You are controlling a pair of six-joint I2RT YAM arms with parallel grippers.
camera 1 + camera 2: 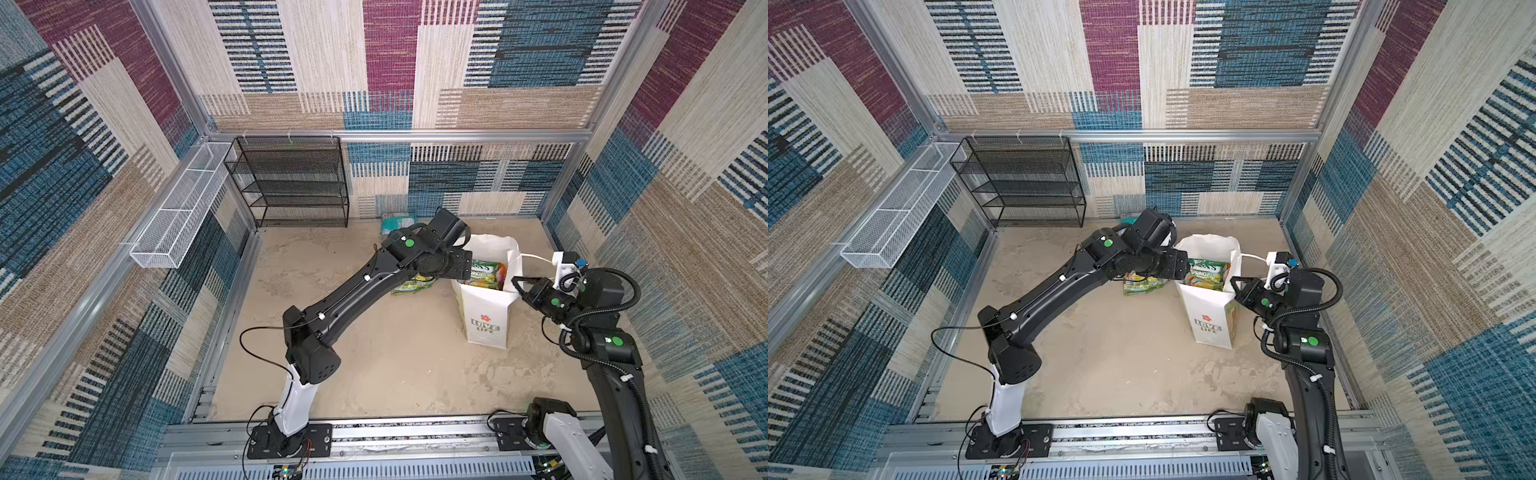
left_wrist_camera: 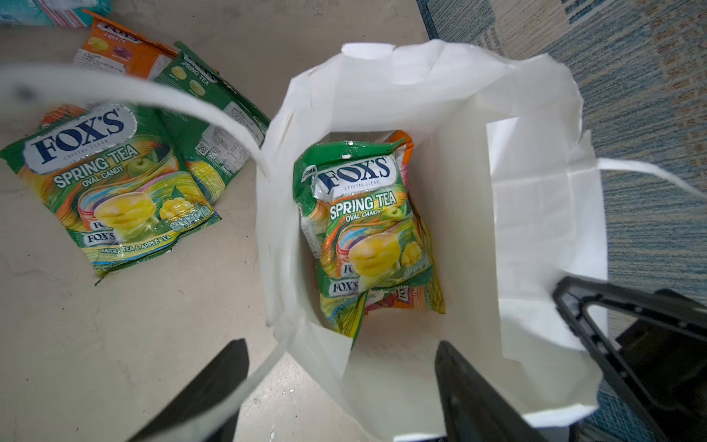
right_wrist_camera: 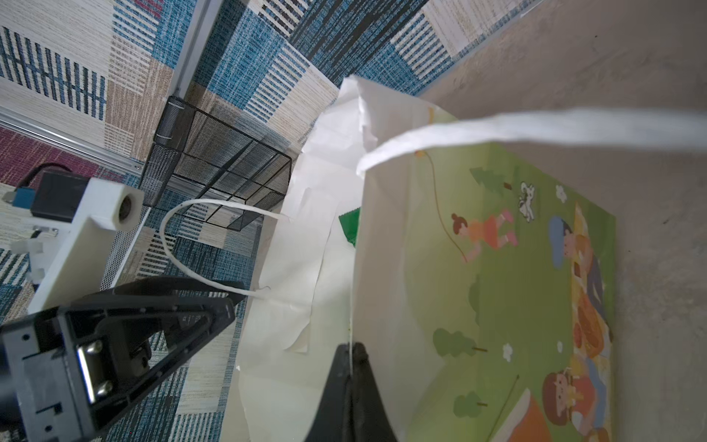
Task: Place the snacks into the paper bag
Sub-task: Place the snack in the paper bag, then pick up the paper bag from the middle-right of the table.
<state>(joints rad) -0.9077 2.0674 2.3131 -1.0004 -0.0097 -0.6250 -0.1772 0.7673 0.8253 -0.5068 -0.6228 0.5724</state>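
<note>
Snacks, logged by location. Inside the paper bag (image 2: 535, 229): one green Spring Tea packet (image 2: 367, 229) lies face up on top, label readable. An orange packet (image 2: 403, 139) and other wrapper edges stick out from under it; I cannot tell how many lie beneath. In both top views the green label shows through the open mouth.

Outside, on the sandy tabletop (image 1: 374, 353), just beside the bag on my left arm's side: a second green packet (image 2: 111, 191) lies face up. It overlaps a third green packet (image 2: 214, 126) lying back side up, which overlaps an orange Fruits packet (image 2: 122, 49). A teal packet (image 1: 397, 222) lies against the orange one's corner, by the back wall.

Bag: upright, mouth open, LOVE LIFE face towards my bases.

My left gripper (image 2: 340, 346) hovers above the bag's mouth at the rim nearest that arm. Its fingers are apart and grip nothing. One white cord handle (image 2: 153, 99) arcs past one finger; I cannot tell whether it touches.

My right gripper (image 3: 350, 350) is clamped on the bag's side rim, fingers pressed together with only the paper edge between them. The green cartoon panel (image 3: 516, 287) faces outward beside it.

Surroundings: black mesh shelf (image 1: 291, 183) against the back wall, white mesh basket (image 1: 174, 212) on the side wall next to it, both well apart from the bag.
</note>
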